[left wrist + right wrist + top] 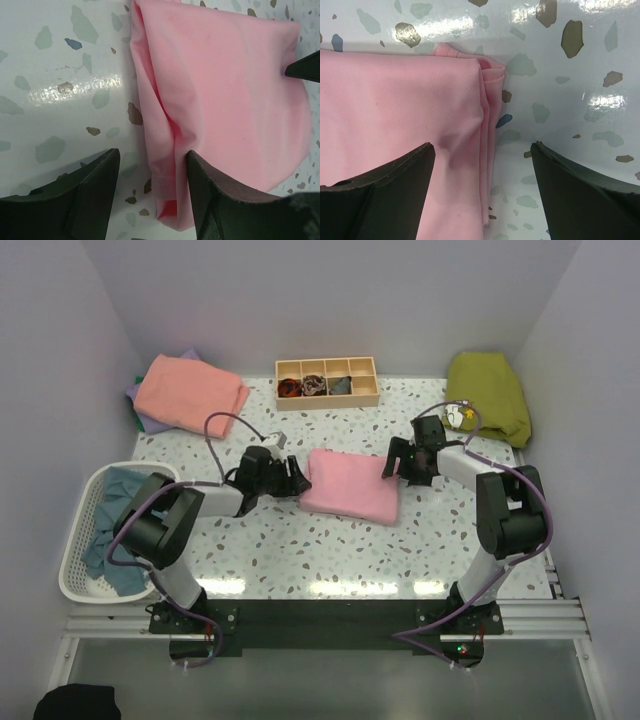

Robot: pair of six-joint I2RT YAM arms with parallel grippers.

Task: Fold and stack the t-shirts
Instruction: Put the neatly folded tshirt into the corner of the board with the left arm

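Folded pink t-shirt point(350, 486) sits mid-frame in the top view, long axis running left to right. Left gripper point(290, 478) straddles its left edge, right gripper point(393, 466) its right edge. Both sets of jaws stand apart, and neither arm is nearer.

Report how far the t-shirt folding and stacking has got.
Done: a salmon shirt lies folded on a lavender shirt, back left. In hand: the pink shirt is folded at centre, the left gripper and right gripper open astride its ends. Left: stacking it, then the teal shirts crumpled in the basket.
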